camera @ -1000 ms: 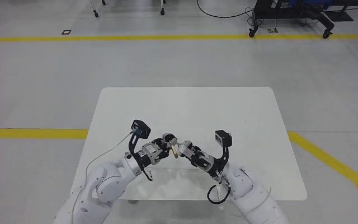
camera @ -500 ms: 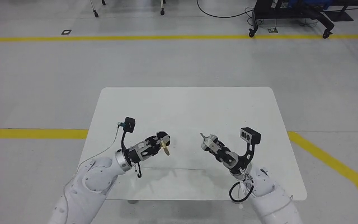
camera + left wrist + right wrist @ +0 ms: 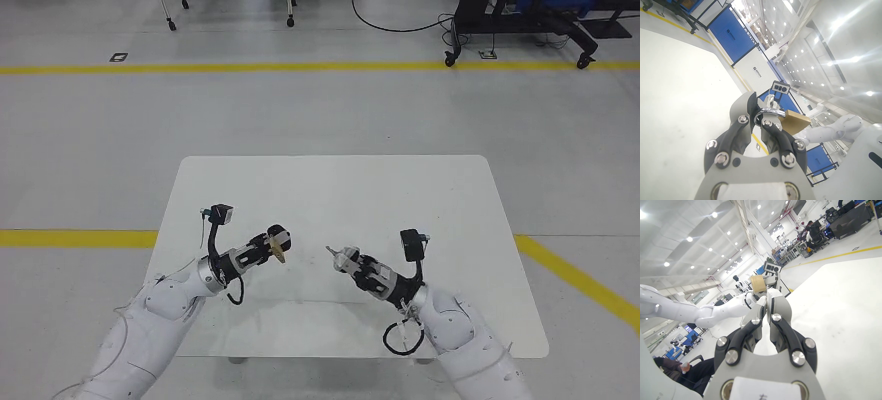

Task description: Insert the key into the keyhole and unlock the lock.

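Note:
A brass padlock point(image 3: 795, 122) hangs above the white table point(image 3: 400, 190), left of centre, with my left gripper point(image 3: 758, 113) shut on its silver shackle point(image 3: 772, 111). From above, the lock point(image 3: 279, 254) juts from that gripper point(image 3: 272, 246) toward the other arm. A short gap to the right, my right gripper point(image 3: 343, 258) is shut, and a thin metal key tip point(image 3: 330, 250) sticks out of it toward the lock. In the right wrist view its fingers point(image 3: 766, 301) are pressed together, and the padlock's end point(image 3: 757, 283) faces them a little way off.
The tabletop around both arms is bare white, with its front edge point(image 3: 400, 357) close under the elbows. Yellow floor lines point(image 3: 70, 238) run past the table, and a black wheeled frame point(image 3: 520, 30) stands far behind it.
One second ago the two grippers met at the table's centre with lock and key together. They then pulled apart. The left has drawn further left; the right has come back toward the lock.

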Controlling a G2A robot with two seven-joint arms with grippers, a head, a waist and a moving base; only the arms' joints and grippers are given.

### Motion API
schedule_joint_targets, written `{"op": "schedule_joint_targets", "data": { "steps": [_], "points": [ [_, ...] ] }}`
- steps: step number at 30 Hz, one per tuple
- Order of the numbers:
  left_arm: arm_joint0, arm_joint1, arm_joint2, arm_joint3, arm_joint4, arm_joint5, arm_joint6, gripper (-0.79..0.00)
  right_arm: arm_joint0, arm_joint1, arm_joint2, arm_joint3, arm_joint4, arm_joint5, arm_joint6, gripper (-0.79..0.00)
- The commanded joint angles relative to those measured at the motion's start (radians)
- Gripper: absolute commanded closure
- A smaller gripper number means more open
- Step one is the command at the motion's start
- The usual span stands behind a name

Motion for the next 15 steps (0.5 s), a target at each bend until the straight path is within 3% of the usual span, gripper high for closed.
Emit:
{"op": "schedule_joint_targets", "data": {
  "steps": [1,9,15],
  "points": [
    [0.001,0.0,0.0,-0.001,0.001,0.0,0.001,0.0,0.0,0.0,-0.001,0.0,0.005,-0.003,0.003,0.0],
    [0.012,0.001,-0.005,-0.029,0.061,0.04,0.029,0.0,0.001,0.0,-0.003,-0.003,-0.015,0.009,0.011,0.0],
    [0.027,0.004,-0.018,-0.054,0.191,0.067,0.072,0.0,-0.034,-0.004,-0.012,-0.089,-0.303,0.151,-0.07,0.0]
  ]
}}
